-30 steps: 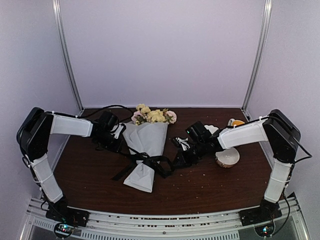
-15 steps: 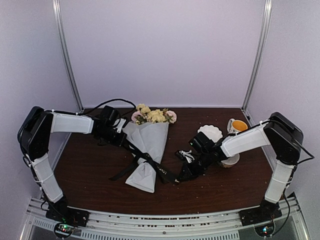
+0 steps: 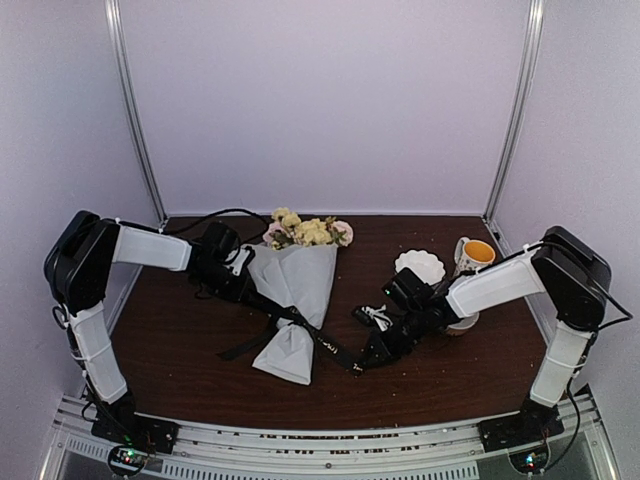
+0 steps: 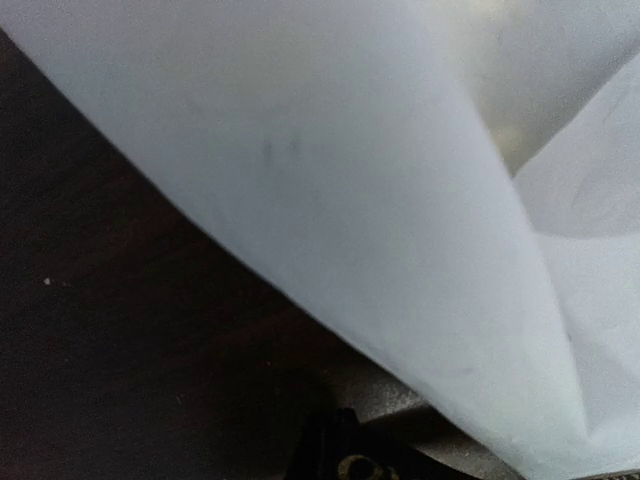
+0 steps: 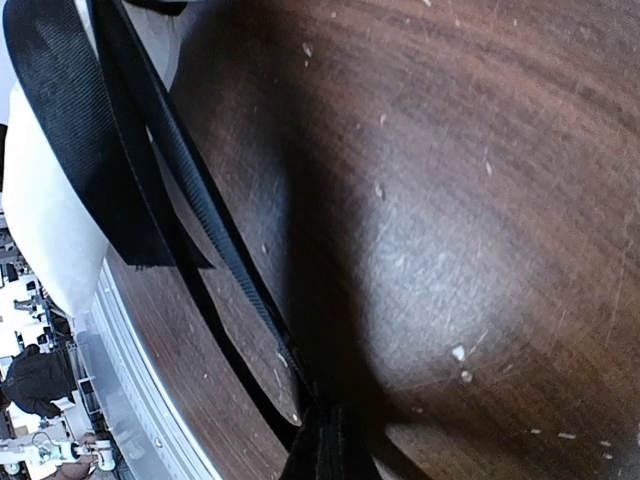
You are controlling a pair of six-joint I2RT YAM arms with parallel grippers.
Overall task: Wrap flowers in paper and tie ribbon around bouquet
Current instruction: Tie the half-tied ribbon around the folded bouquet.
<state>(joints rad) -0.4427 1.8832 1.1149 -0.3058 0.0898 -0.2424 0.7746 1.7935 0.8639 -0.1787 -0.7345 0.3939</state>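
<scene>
Two grippers: L gripper (image 3: 244, 289) shut; ribbon (image 5: 70, 130) clamped by R gripper (image 3: 372, 355).
Weave: flat, black, pulled taut.
Paper (image 4: 350, 200): smooth pale cone.

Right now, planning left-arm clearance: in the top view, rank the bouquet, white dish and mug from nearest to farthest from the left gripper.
From the left gripper:
1. bouquet, right beside it, centre-left.
2. white dish, right of centre.
3. mug, farthest right, near the back.
</scene>
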